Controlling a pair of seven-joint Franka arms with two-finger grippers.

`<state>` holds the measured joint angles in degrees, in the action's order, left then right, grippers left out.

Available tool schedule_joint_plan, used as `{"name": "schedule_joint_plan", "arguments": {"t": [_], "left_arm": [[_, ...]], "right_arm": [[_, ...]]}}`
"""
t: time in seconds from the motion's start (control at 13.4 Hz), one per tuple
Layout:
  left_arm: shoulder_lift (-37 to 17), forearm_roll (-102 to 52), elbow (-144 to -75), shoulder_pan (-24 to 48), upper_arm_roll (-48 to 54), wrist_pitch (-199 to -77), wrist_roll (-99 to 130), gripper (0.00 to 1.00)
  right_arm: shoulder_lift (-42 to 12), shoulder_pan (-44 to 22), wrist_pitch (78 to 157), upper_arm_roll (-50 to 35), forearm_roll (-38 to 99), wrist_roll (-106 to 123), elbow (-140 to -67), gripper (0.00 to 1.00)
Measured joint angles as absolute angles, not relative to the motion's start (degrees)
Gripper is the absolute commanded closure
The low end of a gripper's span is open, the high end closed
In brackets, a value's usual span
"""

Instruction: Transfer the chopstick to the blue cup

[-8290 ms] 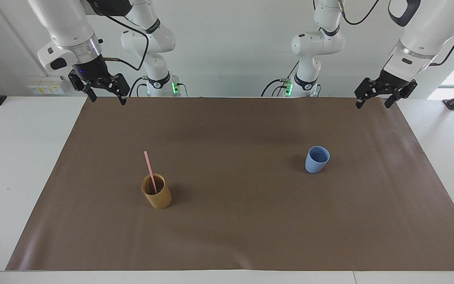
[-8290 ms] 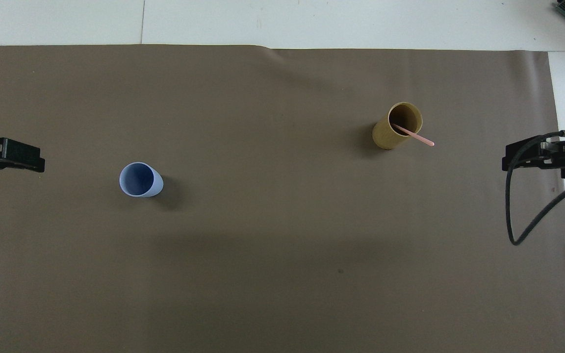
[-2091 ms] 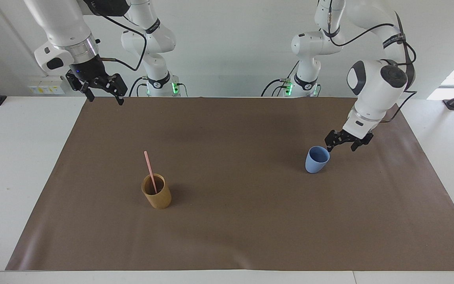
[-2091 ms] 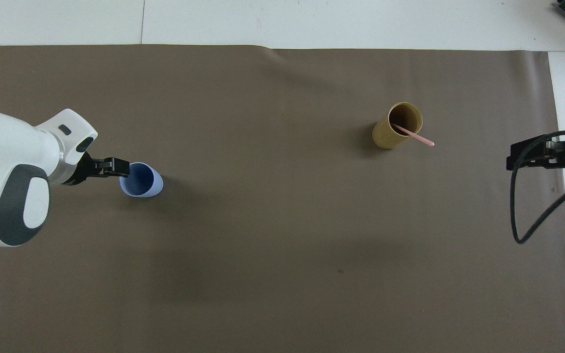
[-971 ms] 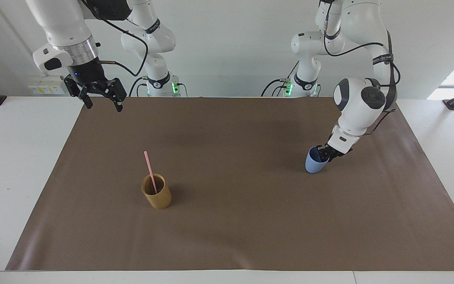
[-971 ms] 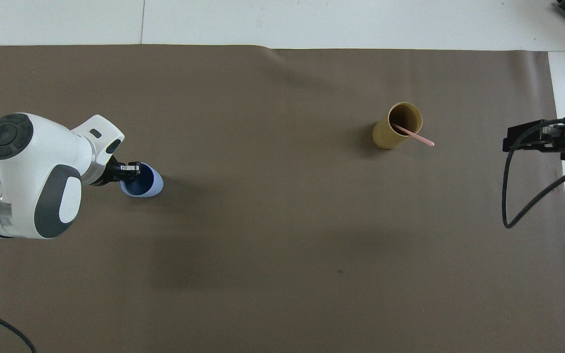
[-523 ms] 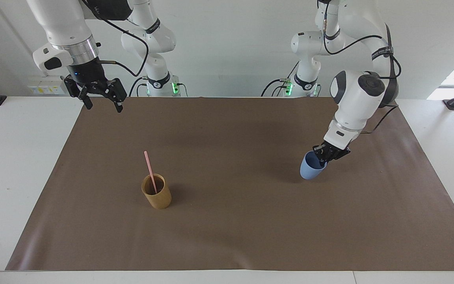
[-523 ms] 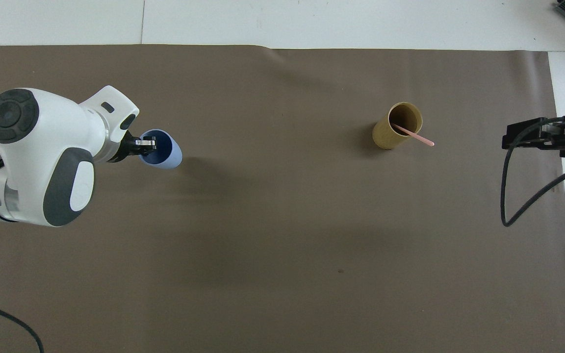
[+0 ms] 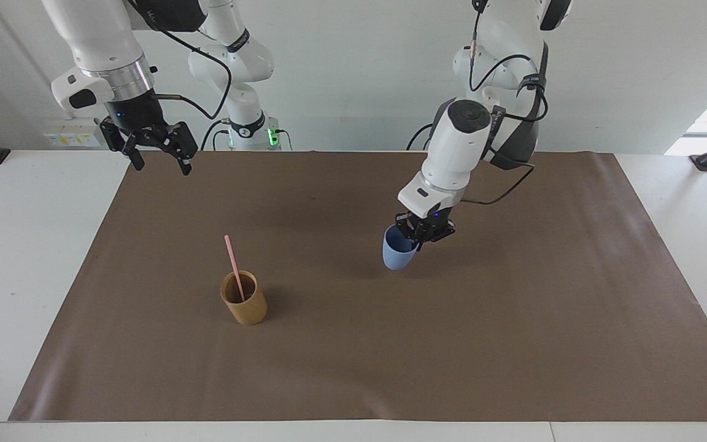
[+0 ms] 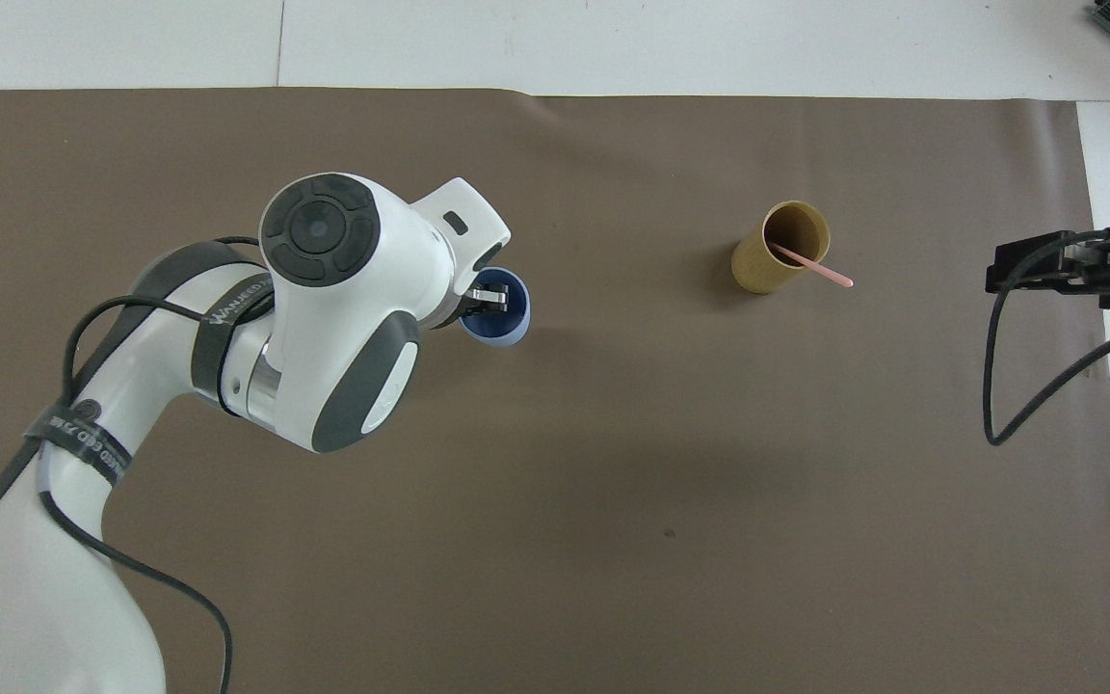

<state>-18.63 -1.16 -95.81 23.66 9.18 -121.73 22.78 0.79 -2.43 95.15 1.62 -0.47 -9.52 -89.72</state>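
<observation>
My left gripper [image 9: 419,236] is shut on the rim of the light-blue cup [image 9: 396,255], one finger inside it, and holds it a little tilted over the middle of the brown mat. In the overhead view the left gripper [image 10: 488,300] and its arm cover part of the cup [image 10: 507,326]. The pale pink chopstick [image 9: 234,267] stands leaning in the tan-brown holder [image 9: 245,303] toward the right arm's end of the table; both show in the overhead view, the chopstick [image 10: 820,271] in the holder [image 10: 772,260]. My right gripper [image 9: 156,149] is open and empty, up over the mat's edge at its own end, waiting.
The brown mat [image 9: 353,368] covers most of the white table [image 9: 16,258]. The right arm's black cable [image 10: 1017,386] hangs over the mat's edge. The left arm's body [image 10: 324,318] reaches over the mat from its own end.
My left gripper, shut on the blue cup, has carried it from the left arm's end of the mat toward the middle and the holder. The right gripper has barely moved.
</observation>
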Motion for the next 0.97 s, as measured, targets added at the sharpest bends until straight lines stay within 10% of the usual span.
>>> {"name": "schedule_joint_plan", "arguments": {"t": [0.6,0.67,0.75,0.97], "left_arm": [[-25.25,2.46,-93.88,28.41,9.13,-125.3,28.9,1.0],[-25.3,2.53,-93.69,28.41,9.09,-125.39,29.05,0.7],[-25.3,2.53,-93.47,28.41,9.03,-125.67,29.78,0.01],[-25.36,2.53,-93.37,28.41,8.97,-126.99,33.3,0.0]], "right_arm": [[0.41,-4.66,101.69,1.3,-0.46,-9.51,-93.33,0.0],[0.26,-5.33,102.97,1.25,-0.47,-9.52,-94.39,0.0],[0.08,-5.68,104.67,1.25,-0.47,-9.52,-95.66,0.0],[-1.18,-6.0,111.2,1.21,-0.47,-9.26,-99.54,0.0]]}}
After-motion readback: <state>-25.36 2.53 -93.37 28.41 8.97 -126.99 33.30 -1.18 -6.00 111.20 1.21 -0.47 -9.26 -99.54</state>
